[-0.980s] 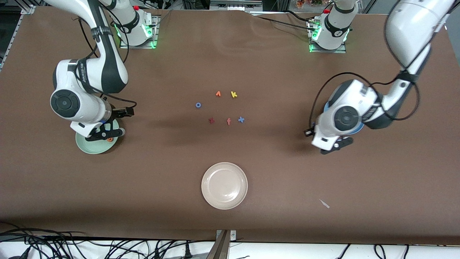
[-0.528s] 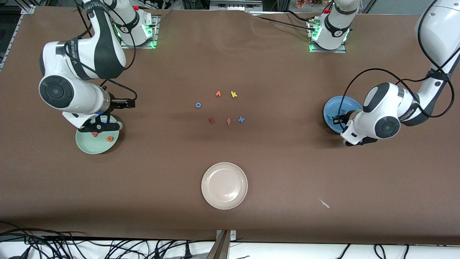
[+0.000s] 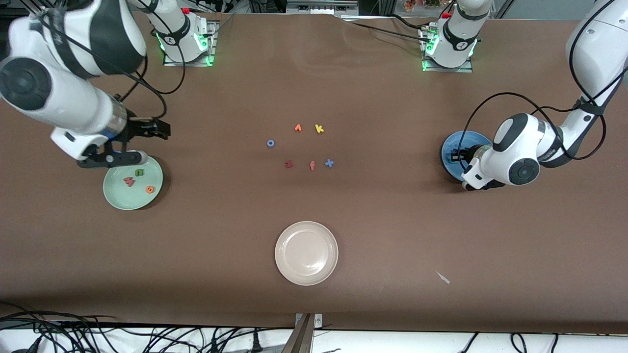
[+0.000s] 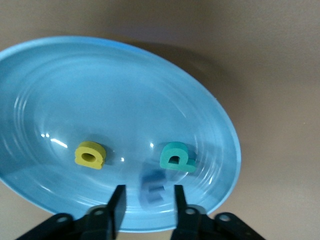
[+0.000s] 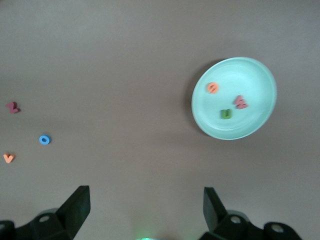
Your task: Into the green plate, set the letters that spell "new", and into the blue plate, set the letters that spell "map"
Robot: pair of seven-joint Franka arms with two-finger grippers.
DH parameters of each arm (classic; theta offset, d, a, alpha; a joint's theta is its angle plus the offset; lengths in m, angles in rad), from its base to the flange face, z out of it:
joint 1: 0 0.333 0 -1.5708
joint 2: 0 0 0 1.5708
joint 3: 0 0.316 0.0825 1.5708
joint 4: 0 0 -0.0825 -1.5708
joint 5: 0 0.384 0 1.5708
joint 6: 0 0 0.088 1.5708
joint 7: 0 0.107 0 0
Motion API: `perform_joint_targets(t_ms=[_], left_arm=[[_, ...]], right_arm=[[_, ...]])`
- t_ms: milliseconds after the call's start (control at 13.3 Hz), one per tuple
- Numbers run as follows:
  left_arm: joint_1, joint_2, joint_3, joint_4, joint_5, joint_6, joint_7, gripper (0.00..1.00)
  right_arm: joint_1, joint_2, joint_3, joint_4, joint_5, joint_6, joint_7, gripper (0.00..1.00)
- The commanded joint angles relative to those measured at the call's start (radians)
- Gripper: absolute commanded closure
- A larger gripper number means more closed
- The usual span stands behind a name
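The green plate (image 3: 120,196) (image 5: 252,75) holds the green "n" (image 3: 140,172) (image 5: 226,114), the pinkish-red "w" (image 3: 129,182) (image 5: 241,102) and the orange "e" (image 3: 149,189) (image 5: 213,88). My right gripper (image 3: 112,158) (image 5: 145,197) hangs open and empty, raised over the plate's edge that faces the robots. The blue plate (image 3: 449,147) (image 4: 100,90) holds the yellow "a" (image 4: 90,154) and the teal "p" (image 4: 177,157). My left gripper (image 3: 458,157) (image 4: 149,194) is low over this plate, open. The blue "m" (image 4: 155,186) shows blurred between the fingers, touching neither.
A cream-white plate (image 3: 306,253) sits near the front camera at mid-table. Loose letters lie in the middle: orange "v" (image 3: 298,128), yellow "k" (image 3: 319,129), blue "o" (image 3: 270,143), dark red "z" (image 3: 288,164), orange "f" (image 3: 312,165), blue "x" (image 3: 329,163). A small white scrap (image 3: 443,277) lies toward the left arm's end.
My left gripper moved over the blue plate and opened, letting go of the blue "m". My right arm rose and drew back from the green plate, uncovering its letters.
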Motion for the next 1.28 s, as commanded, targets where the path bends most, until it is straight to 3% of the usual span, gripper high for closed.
perform_joint_targets(t_ms=[0,151,377,980,1206], left_arm=[[0.027,-0.036,-0.023,0.029,0.007,-0.009,0.014,0.0],[0.027,-0.052,-0.081,0.099,0.004,-0.076,0.011,0.0],[0.013,-0.052,-0.135,0.29,0.002,-0.234,0.007,0.0],[-0.103,-0.035,-0.122,0.614,0.017,-0.426,0.007,0.0],[-0.172,-0.037,-0.048,0.67,0.016,-0.449,0.01,0.01]], right_arm=[[-0.101,-0.114,0.054,-0.026,-0.029,-0.001,-0.009,0.0],[-0.156,-0.141,0.054,-0.02,-0.017,-0.01,-0.015,0.0],[-0.175,-0.16,0.049,-0.006,0.004,-0.047,-0.047,0.0],[-0.192,-0.148,0.016,-0.012,0.007,-0.047,-0.055,0.0],[-0.192,-0.13,0.016,-0.005,0.007,-0.047,-0.055,0.0]])
